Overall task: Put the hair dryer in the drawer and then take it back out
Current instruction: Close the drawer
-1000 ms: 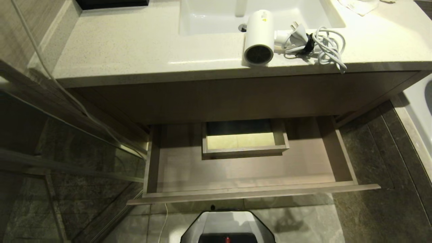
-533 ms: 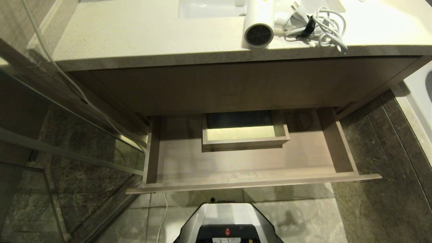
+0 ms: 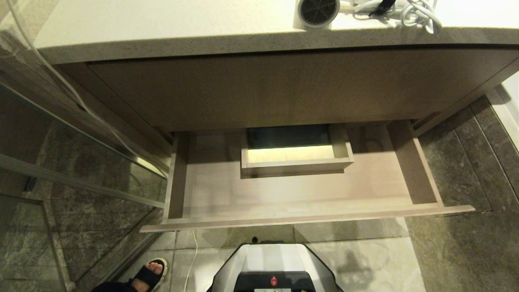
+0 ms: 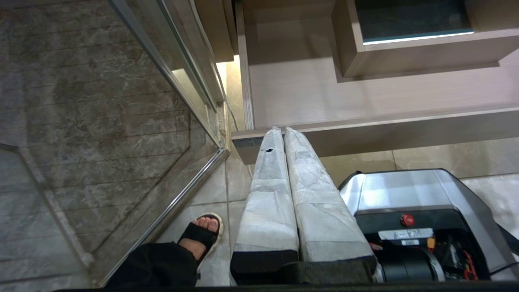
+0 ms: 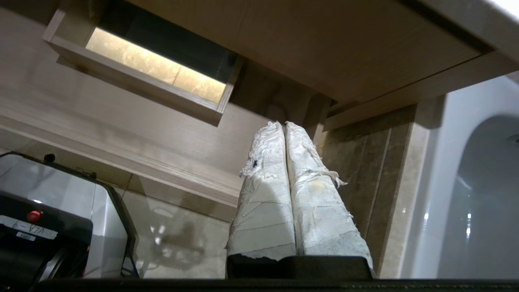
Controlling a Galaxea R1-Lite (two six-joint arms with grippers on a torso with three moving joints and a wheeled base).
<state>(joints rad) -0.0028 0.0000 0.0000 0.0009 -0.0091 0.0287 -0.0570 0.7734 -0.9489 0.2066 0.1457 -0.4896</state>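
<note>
The white hair dryer (image 3: 318,11) lies on the countertop at the top edge of the head view, its grille end facing me and its coiled cord (image 3: 413,12) beside it. Below, the wood-grain drawer (image 3: 284,194) stands pulled out and holds nothing, with a boxed cut-out (image 3: 296,154) at its mid-back. Neither arm shows in the head view. My left gripper (image 4: 282,130) is shut and empty, low by the drawer's (image 4: 365,97) front left corner. My right gripper (image 5: 283,124) is shut and empty, in front of the drawer's (image 5: 121,121) right end.
A glass shower partition (image 3: 81,134) runs along the left. A person's sandalled foot (image 3: 151,272) stands on the floor tiles left of my base (image 3: 275,267). A white bathtub (image 5: 478,182) sits to the right of the vanity.
The whole head view has shifted: the countertop and hair dryer slid to the top edge and the drawer looms larger, since the camera sank. A foot has come into view at bottom left.
</note>
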